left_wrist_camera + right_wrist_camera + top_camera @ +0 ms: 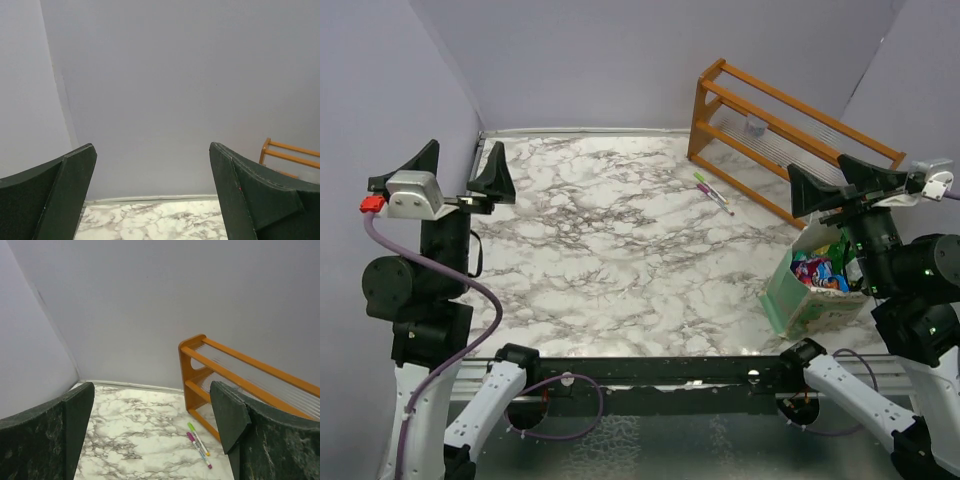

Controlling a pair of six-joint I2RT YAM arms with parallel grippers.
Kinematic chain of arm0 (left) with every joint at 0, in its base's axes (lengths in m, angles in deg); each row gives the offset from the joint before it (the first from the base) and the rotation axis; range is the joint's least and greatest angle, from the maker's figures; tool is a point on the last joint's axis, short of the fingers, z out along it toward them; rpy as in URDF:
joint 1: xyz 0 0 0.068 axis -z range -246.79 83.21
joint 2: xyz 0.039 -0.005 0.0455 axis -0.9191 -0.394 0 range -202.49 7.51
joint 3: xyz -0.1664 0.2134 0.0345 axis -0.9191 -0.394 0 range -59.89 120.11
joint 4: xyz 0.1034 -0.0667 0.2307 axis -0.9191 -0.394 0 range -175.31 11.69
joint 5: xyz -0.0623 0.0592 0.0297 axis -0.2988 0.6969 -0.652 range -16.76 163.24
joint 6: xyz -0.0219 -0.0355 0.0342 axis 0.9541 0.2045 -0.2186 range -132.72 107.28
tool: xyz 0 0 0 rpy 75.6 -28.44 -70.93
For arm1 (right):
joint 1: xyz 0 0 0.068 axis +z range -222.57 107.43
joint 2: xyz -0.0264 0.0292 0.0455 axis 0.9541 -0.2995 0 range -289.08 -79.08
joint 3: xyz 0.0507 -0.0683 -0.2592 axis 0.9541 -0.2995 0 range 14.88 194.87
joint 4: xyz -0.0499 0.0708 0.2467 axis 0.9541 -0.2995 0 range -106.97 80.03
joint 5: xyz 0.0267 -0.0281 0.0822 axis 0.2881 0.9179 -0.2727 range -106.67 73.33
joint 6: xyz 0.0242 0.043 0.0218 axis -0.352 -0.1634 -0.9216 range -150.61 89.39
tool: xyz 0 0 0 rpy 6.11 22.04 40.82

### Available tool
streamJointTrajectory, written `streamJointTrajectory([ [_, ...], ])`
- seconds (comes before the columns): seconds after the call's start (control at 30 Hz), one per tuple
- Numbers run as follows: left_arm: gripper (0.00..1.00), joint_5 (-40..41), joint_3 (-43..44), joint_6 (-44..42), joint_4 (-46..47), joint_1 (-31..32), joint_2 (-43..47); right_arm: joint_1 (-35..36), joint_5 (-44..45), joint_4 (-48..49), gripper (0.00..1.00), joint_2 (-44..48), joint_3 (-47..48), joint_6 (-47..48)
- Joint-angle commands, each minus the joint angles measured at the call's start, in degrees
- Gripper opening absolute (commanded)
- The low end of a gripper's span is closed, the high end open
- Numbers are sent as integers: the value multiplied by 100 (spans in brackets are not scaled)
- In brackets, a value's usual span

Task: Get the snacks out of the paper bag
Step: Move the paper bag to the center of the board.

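The pale mint-green paper bag (796, 296) stands open at the right near side of the marble table, partly behind my right arm. Several shiny snacks (820, 270) in blue, purple, red and green show inside it. My right gripper (842, 178) is open and empty, raised above and behind the bag; the bag is out of the right wrist view. My left gripper (460, 172) is open and empty, raised at the far left, facing the back wall.
An orange wooden rack (780, 130) stands at the back right and shows in the right wrist view (200, 375). Two pens (713, 193), green-capped and purple-capped, lie in front of it, also in the right wrist view (199, 444). Grey walls enclose the table.
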Motion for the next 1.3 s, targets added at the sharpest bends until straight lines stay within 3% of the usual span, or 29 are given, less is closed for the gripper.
streamJointTrajectory([
  [0.0, 99, 202, -259, 135, 115, 166, -119, -378, -17, -449, 99, -129, 37, -267],
  [0.43, 99, 873, -1370, 287, 423, 1213, -365, -1685, 362, -1938, 99, 30, -140, -1527],
  [0.83, 99, 1276, -2008, 400, 771, 1826, -513, -2202, 539, -2666, 99, -490, -651, -2862],
  [1.03, 99, 1464, -2102, 462, 912, 1962, -481, -2269, 889, -2648, 99, -885, -905, -3231],
  [1.27, 99, 1657, -2153, 498, 1056, 2028, -418, -2291, 1181, -2102, 96, -1306, -1282, -2949],
])
